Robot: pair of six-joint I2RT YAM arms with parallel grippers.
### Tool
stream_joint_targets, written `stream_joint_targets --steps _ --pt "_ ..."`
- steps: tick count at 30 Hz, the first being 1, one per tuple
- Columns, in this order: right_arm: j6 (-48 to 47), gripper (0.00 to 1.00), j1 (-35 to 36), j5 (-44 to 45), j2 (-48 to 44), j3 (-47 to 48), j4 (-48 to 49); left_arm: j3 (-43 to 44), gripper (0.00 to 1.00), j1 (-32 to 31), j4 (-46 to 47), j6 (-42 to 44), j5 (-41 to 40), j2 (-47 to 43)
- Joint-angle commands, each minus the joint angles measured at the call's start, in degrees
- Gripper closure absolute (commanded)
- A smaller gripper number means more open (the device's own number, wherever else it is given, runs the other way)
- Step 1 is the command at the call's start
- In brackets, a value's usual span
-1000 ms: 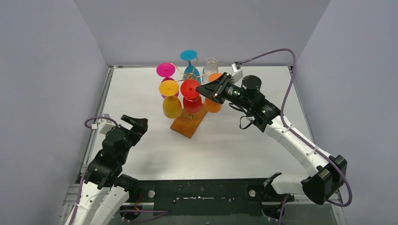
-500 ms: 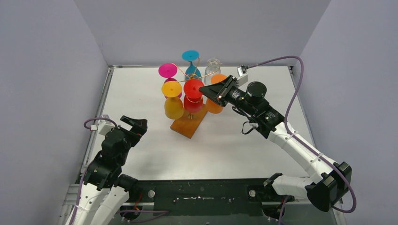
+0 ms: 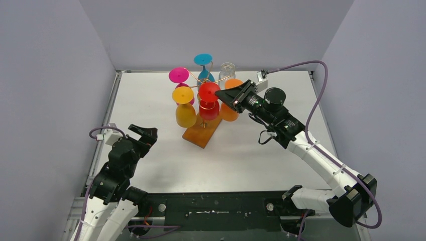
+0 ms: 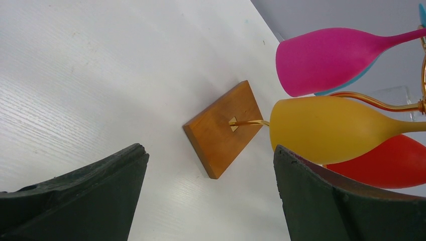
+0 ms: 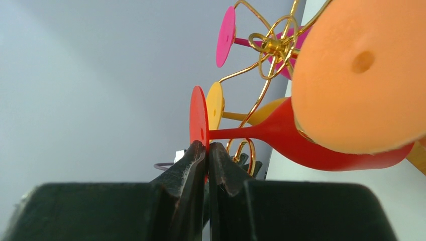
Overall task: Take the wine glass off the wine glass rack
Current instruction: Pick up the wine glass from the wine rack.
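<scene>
The wine glass rack, gold wire [image 5: 271, 45] on an orange-brown wooden base [image 3: 201, 131] [image 4: 223, 128], stands mid-table with several coloured glasses hanging upside down. The red wine glass [image 3: 208, 108] [image 5: 321, 150] hangs at its front. My right gripper [image 3: 219, 93] [image 5: 207, 146] is shut on the edge of this glass's round red foot [image 5: 199, 118]. Its stem [image 5: 236, 132] runs close past the wire arms. My left gripper [image 3: 143, 131] [image 4: 211, 155] rests open near the table's left front, holding nothing and facing the base.
Yellow [image 3: 184, 114], pink [image 3: 178, 75], blue [image 3: 203, 59], orange [image 3: 228, 111] and clear [image 3: 226, 70] glasses crowd the red one on the rack. The orange bowl [image 5: 361, 75] sits right beside my right gripper. Grey walls enclose the white table [image 3: 150, 100].
My right gripper, still pinching the red foot, has shifted slightly right and up, and the red glass and its neighbours have swayed with it. The left arm is unmoved.
</scene>
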Motion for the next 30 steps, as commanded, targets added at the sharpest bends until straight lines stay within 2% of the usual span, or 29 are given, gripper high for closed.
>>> stream_joint_targets --steps 1,9,20,30 --pt "-1.4 1.00 0.1 4.7 -0.9 1.4 1.4 2.3 0.05 0.4 0.5 0.7 -0.6 0.5" --pt "-2.2 1.00 0.2 5.2 -0.4 2.1 1.4 2.1 0.05 0.4 0.1 0.7 -1.4 -0.4" --pt "-1.8 1.00 0.2 -3.7 -1.7 0.3 4.3 3.4 0.03 0.4 0.4 2.8 -0.8 1.1" --pt "-1.6 1.00 0.1 -2.3 -4.1 -1.4 4.1 4.2 0.03 0.4 0.7 3.9 2.1 3.6"
